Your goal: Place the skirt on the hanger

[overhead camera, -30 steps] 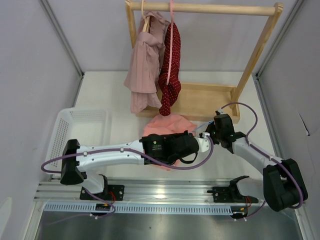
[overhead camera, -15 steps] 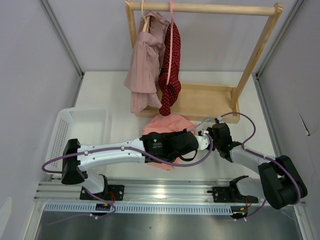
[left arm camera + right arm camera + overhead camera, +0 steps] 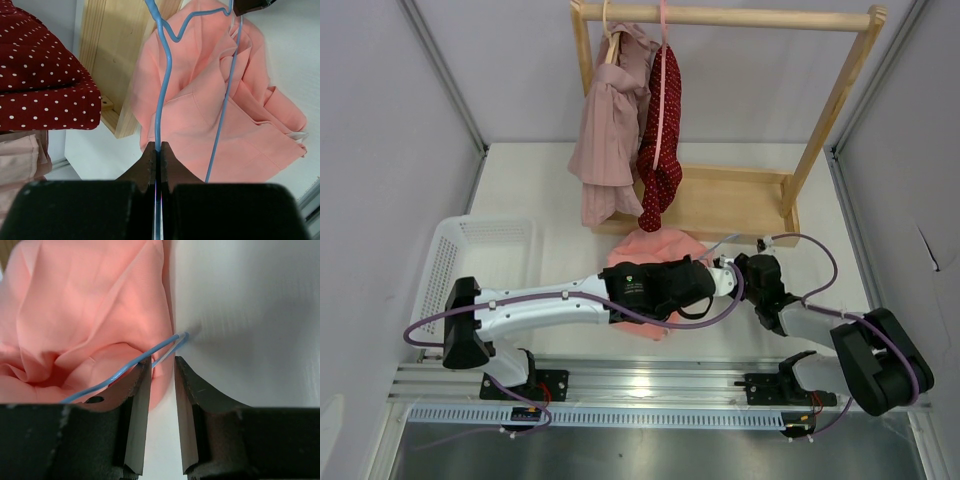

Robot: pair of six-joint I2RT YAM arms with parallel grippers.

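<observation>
From above, the skirt [image 3: 665,246] lies crumpled on the table [image 3: 540,185], just in front of the wooden rack [image 3: 720,17] and mostly covered by the left arm that reaches across it. The left gripper [image 3: 719,279] and right gripper [image 3: 739,270] meet at the skirt's right edge, but this view does not show how their jaws stand. A striped pink garment [image 3: 610,140] and a dark red dotted garment [image 3: 662,140] hang from the rack's far left end. A white basket [image 3: 480,250] sits on the near left.

The left wrist camera shows what the overhead view hides. The left gripper's jaws are pressed together, pinching the thin blue wire of the hanger [image 3: 162,90]. The hanger runs out over the skirt, with its second strand just to the right.

The right wrist camera shows the right gripper's jaws standing slightly apart with a narrow gap between them. The bent end of the hanger wire lies just beyond the fingertips, at the skirt's edge. One strand crosses the left fingertip [image 3: 140,375], and nothing is clamped.
</observation>
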